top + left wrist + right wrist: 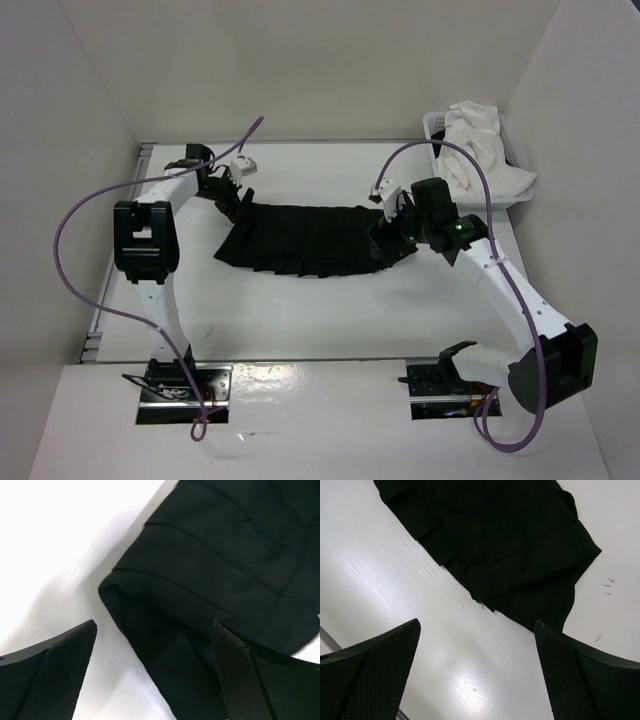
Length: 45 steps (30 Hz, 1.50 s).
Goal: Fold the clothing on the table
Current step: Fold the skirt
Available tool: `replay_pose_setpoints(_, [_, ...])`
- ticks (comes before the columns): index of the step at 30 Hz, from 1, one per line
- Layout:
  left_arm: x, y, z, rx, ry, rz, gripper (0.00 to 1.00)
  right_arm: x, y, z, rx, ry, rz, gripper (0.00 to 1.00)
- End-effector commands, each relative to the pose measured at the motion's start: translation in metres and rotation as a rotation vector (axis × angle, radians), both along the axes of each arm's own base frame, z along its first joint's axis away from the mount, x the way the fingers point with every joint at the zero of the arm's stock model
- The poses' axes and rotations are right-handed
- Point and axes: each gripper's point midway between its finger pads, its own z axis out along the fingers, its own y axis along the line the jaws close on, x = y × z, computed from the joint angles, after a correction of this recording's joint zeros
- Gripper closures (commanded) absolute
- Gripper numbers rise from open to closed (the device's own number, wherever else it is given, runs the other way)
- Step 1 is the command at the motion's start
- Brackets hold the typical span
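1. Checking in from the remote station. The skirt [300, 240] is lying flat across the middle of the table [300, 320]. It runs left to right as one long black band, and I can see the pleats from the overhead cam.
2. The left gripper [228, 196] is down at the skirt's left end, toward the far-left part of the table. On its wrist cam the left gripper [155, 625] has its jaws spread wide. One jaw is over bare white tabletop and the other is over the black fabric, with a rounded edge of the skirt [225, 555] lying between them. Nothing is pinched. I can't tell from this angle whether the tips actually touch the cloth.
3. The right gripper [392, 232] is at the skirt's right end. Its wrist cam shows the right gripper [477, 625] with jaws wide apart too, and only shiny table [395, 580] between them. The skirt [510, 545] sits just ahead of the tips, so this one isn't holding anything either.
4. In the far-right corner there's a small white basket [431, 128] with a white cloth [480, 150] heaped in it and spilling over the near side. It's apart from the skirt.
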Motion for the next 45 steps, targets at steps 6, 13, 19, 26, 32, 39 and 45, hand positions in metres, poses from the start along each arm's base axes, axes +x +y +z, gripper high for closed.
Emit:
replay_pose_setpoints(6, [0.042, -0.001, 0.003, 0.007, -0.091, 0.023, 0.0, 0.005, 0.005, 0.01, 0.033, -0.034, 0.009, 0.01])
replay_pose_setpoints(13, [0.033, -0.026, -0.005, -0.069, 0.004, -0.032, 0.04, 0.006, 0.004, 0.007, 0.024, -0.028, 0.003, 0.01])
replay_pose_setpoints(19, [0.014, -0.037, -0.022, -0.027, 0.051, -0.102, 0.1, 0.004, 0.003, 0.006, 0.024, -0.028, 0.003, 0.01])
replay_pose_setpoints(26, [0.006, -0.03, -0.036, 0.019, 0.086, -0.084, 0.23, 0.005, 0.003, 0.013, 0.029, -0.058, 0.009, 0.01])
replay_pose_setpoints(32, [-0.015, -0.019, -0.055, 0.077, 0.203, -0.02, 1.0, 0.008, 0.002, 0.015, 0.031, -0.078, -0.012, 0.01])
replay_pose_setpoints(39, [-0.049, 0.0, -0.044, 0.051, 0.235, 0.11, 1.0, 0.036, -0.017, -0.008, -0.042, -0.049, -0.2, 0.01])
replay_pose_setpoints(45, [-0.077, 0.018, -0.029, 0.076, 0.224, 0.216, 1.0, 0.063, -0.03, -0.045, -0.128, 0.048, -0.287, 0.01])
